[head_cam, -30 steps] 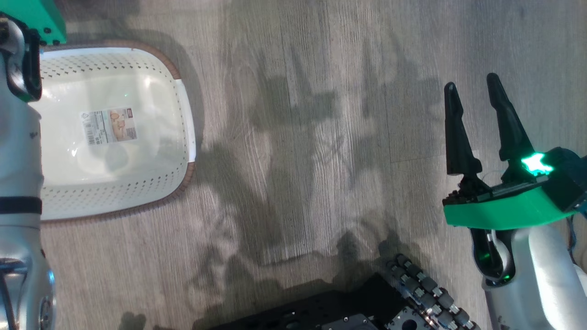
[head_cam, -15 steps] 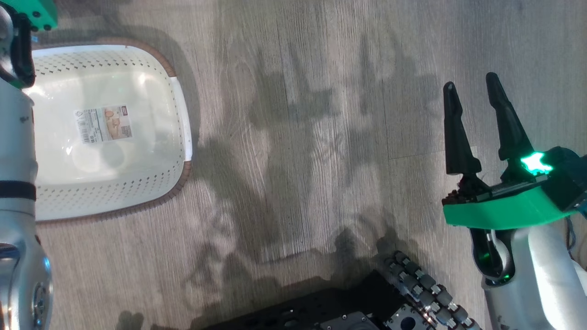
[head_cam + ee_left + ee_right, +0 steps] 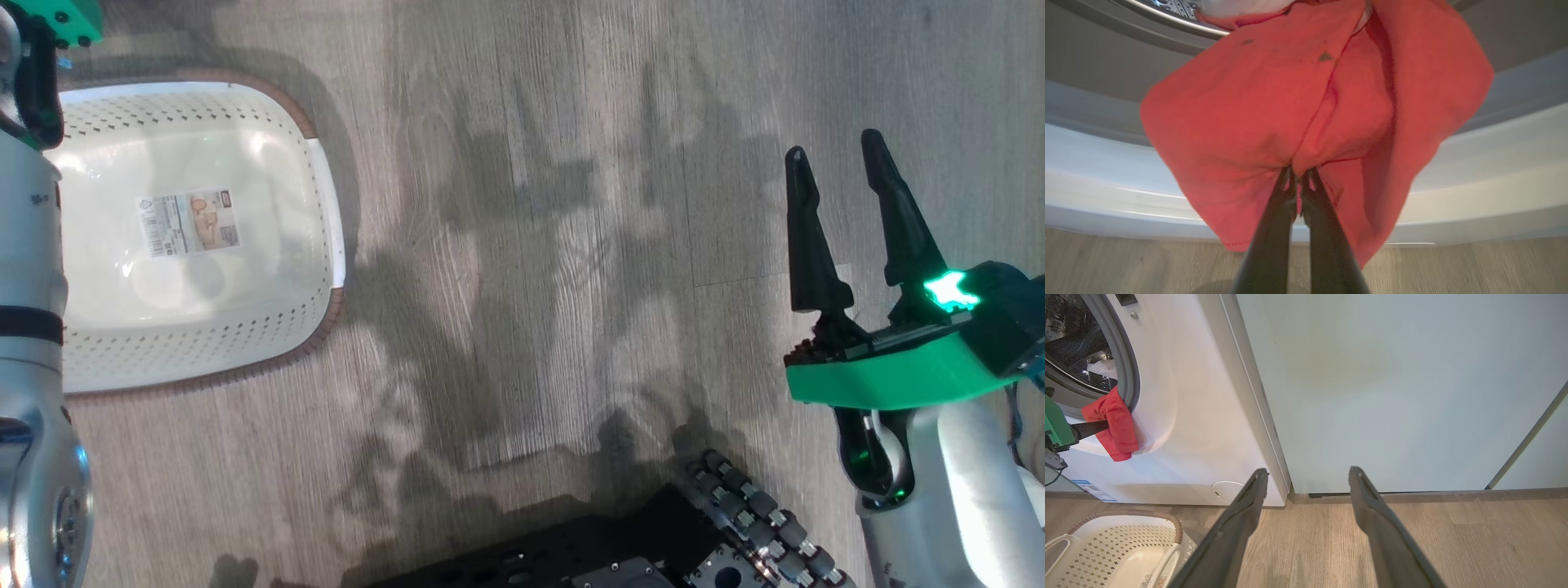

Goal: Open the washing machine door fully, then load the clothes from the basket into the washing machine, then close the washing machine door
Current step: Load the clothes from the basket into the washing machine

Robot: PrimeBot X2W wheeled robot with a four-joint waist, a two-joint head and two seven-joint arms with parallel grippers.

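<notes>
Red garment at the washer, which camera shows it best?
Left wrist view: the red garment is large, pinched by the left claw. The right wrist view shows it small, hanging from the washing machine. The head view faces the basket.

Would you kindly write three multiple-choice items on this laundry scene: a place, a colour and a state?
1. Where does the red garment hang?
A. over the lip of the washing machine's opening
B. on a chair
C. on a table

2. What colour is the basket's rim?
A. blue
B. brown
C. black

3. How is the right gripper?
A. shut on a garment
B. shut, empty
C. open, empty

1 A: it drapes from that opening, pinched by the left gripper.
2 B: brown edging rings the white wall.
3 C: its fingers stand apart above the floor.
</notes>
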